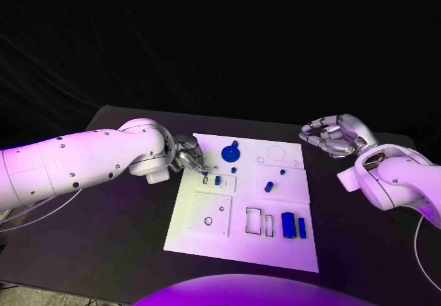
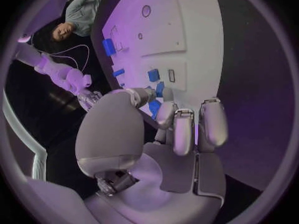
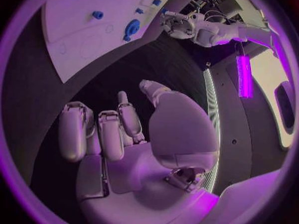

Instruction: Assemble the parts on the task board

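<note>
Task board [image 1: 241, 252] lies flat mid-counter [image 1: 110, 242], white, no readable writing or labels on it.

My left hand [image 1: 188, 156] sits at the board's far left corner, fingertips down near a small blue part [image 1: 218, 180] in a rectangular recess. Whether it pinches anything: cannot tell.

My right hand [image 1: 332, 136] hovers off the board's far right corner, over bare counter, fingers curled in, holding nothing.

Parts on board: blue round disc [image 1: 230, 153] at the far edge, a small peg [image 1: 268, 187] mid-board, two blue blocks [image 1: 294, 225] near the right edge.
</note>
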Motion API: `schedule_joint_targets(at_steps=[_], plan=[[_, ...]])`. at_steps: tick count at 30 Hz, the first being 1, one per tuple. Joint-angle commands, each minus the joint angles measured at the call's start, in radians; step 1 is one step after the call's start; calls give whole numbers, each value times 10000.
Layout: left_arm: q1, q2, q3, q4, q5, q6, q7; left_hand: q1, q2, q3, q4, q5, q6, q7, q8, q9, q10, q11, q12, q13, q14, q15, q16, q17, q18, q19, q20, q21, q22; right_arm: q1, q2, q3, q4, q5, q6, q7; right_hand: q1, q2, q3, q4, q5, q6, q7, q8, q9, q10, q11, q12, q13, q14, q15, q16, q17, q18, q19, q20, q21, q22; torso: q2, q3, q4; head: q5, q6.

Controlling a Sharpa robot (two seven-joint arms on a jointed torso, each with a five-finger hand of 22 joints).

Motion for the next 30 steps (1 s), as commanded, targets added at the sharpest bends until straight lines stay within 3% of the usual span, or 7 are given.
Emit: schedule_joint_targets(at_steps=[1, 12, 30], plan=[[-46, 18, -13, 73, -827, 32, 26, -121, 18, 1834, -1771, 48, 39, -118, 68, 49, 85, -34, 68, 42, 778, -80, 49, 1715, -97, 33, -14, 60, 16, -13, 7, 0, -2, -41, 146, 25, 38, 75, -19, 26, 28, -76, -27, 66, 14, -31, -15, -27, -3, 520, -45, -38, 394, 59, -39, -4, -49, 1080, 16, -1, 0, 11, -3], [-164, 123, -52, 146, -1347, 149, -29, -332, -38, 1985, -1818, 37, 88, -161, 216, 77, 183, -68, 175, 191, 780, -104, 50, 1718, -106, 58, -35, 83, 62, -27, 11, 0, -7, -36, 148, 33, 40, 77, -22, 30, 34, -76, -28, 70, 14, -32, -15, -28, -5, 520, -45, -38, 396, 61, -44, -4, -59, 1074, 23, 2, -17, 36, -34], [-229, 285, -103, 67, -1787, 384, -68, -435, -61, 2079, -1868, 48, 113, -201, 328, 102, 262, -102, 260, 310, 781, -128, 50, 1719, -118, 93, -54, 110, 120, -45, 13, 0, -10, -26, 145, 44, 40, 77, -22, 30, 34, -76, -28, 70, 14, -32, -15, -28, -5, 520, -45, -38, 396, 61, -44, -4, -59, 1074, 18, 5, -20, 28, -78]])
